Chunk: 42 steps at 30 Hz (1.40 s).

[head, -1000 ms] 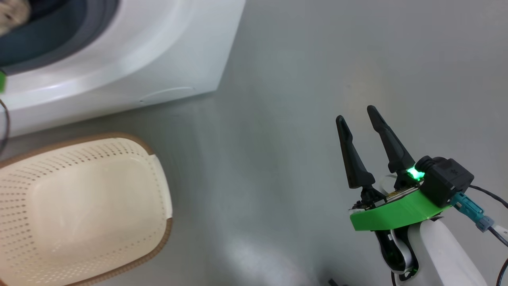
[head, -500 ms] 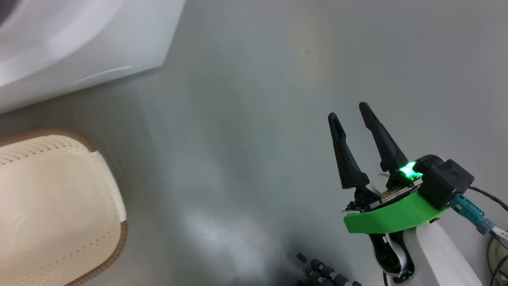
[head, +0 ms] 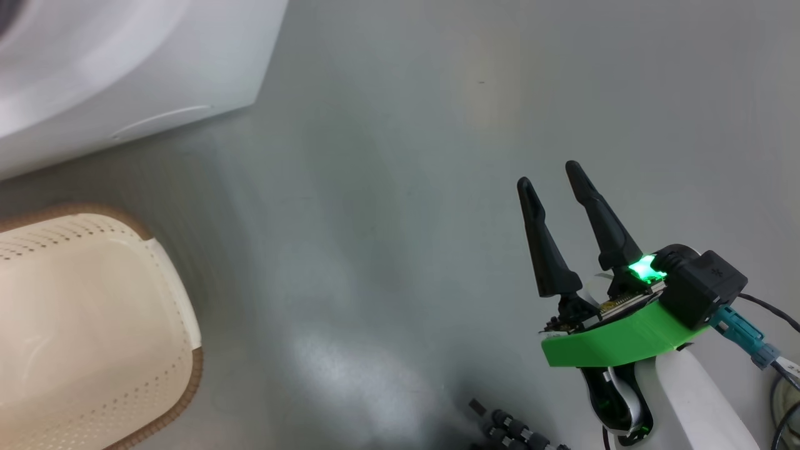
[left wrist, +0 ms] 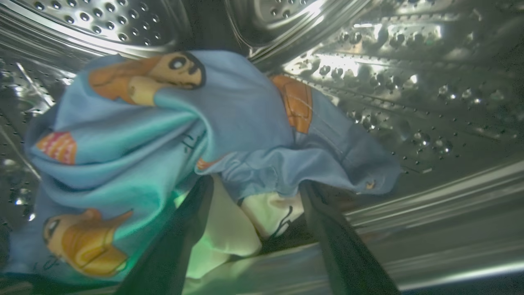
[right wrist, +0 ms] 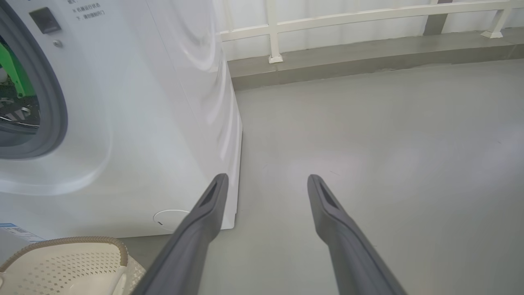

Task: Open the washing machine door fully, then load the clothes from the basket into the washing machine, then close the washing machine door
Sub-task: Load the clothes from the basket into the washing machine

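Inside the perforated steel drum of the washing machine lie the clothes, light blue with orange-brown bears, over a fold of cream-white cloth. My left gripper is in the drum with its fingers spread apart, open, the blue fabric draped over their tips. The cream perforated basket stands on the floor in front of the machine with nothing in it. My right gripper hovers open over bare floor to the machine's right, holding nothing. The washing machine door is out of view.
The grey floor spreads to the right of the machine. A low ledge with a white railing runs along the back. A black ribbed cable lies at the bottom edge. The grey ring frames the machine's opening, with green arm parts inside.
The head camera has swung, so the machine and the basket sit further left in the picture. The right gripper keeps the same open pose.
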### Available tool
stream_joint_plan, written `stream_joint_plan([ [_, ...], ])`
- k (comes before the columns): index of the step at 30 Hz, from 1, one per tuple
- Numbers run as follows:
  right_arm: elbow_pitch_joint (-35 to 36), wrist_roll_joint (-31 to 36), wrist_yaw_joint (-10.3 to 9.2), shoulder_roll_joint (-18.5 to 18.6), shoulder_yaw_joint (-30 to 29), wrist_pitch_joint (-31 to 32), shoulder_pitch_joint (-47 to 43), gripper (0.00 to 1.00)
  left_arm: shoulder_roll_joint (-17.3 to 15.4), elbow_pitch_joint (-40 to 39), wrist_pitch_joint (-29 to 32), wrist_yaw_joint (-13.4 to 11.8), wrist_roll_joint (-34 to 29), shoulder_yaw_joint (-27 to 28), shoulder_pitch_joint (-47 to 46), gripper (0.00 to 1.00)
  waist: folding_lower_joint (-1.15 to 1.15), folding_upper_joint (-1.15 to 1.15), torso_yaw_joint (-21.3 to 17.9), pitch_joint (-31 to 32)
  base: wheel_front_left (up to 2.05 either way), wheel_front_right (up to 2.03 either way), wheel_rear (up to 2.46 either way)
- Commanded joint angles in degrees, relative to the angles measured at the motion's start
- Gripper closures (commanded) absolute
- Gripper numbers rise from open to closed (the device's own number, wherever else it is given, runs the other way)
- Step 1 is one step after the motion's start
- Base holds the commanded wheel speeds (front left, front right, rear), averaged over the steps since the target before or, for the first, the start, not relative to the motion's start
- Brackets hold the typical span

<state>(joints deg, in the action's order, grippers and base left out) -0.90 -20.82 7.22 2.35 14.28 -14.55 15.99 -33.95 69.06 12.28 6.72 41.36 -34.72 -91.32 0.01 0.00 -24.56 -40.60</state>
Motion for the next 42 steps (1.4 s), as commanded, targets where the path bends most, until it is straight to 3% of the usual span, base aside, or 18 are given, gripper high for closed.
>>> stream_joint_plan([
  [1, 0.81, -0.09, 0.26, 0.54, 0.39, -0.45, -0.82, 0.00, -1.31, -1.10, -1.46, 0.42, 0.97, 1.26, 0.41, 0.00, -0.01, 0.00, 0.82, 0.73, 0.00, 0.00, 0.00],
  [14, -1.48, 1.89, 0.26, 0.54, -1.02, -0.45, 0.03, 0.00, 1.41, -5.18, -20.74, 0.75, 5.68, 1.53, 15.12, 0.00, -0.01, 0.00, 5.04, 8.17, 0.00, 0.00, 0.00],
  [22, -3.09, 2.12, 0.26, 1.16, -1.19, -0.45, -0.12, 0.00, 3.09, -8.77, -25.67, 0.76, 9.35, 1.18, 24.08, 0.00, -0.01, 0.00, 7.59, 13.85, 0.00, 0.00, 0.00],
  [26, -4.03, 1.29, 0.26, 2.45, -1.41, -0.45, -0.14, 0.00, 2.43, -12.95, -27.15, 0.76, 9.63, 2.02, 30.42, 0.00, -0.01, 0.00, 9.14, 17.64, 0.00, 0.00, 0.00],
  [33, -4.92, 0.21, 0.26, 3.92, -2.30, -0.45, -0.85, 0.00, 1.96, -24.06, -27.25, -0.82, 6.45, 10.42, 40.86, 0.00, -0.01, 0.00, 11.37, 21.37, 0.00, 0.00, 0.00],
  [37, -5.71, -0.72, 0.26, 5.22, -2.58, -0.45, -1.68, 0.00, 3.42, -34.52, -27.26, -3.29, 1.83, 18.95, 52.89, 0.00, -0.01, 0.00, 13.25, 24.43, 0.00, 0.00, 0.00],
  [42, -6.13, -1.54, 0.26, 6.71, -2.76, -0.45, -2.34, 0.00, 5.95, -43.34, -27.27, -4.56, -2.91, 25.29, 63.10, 0.00, -0.01, 0.00, 15.38, 26.78, 0.00, 0.00, 0.00],
])
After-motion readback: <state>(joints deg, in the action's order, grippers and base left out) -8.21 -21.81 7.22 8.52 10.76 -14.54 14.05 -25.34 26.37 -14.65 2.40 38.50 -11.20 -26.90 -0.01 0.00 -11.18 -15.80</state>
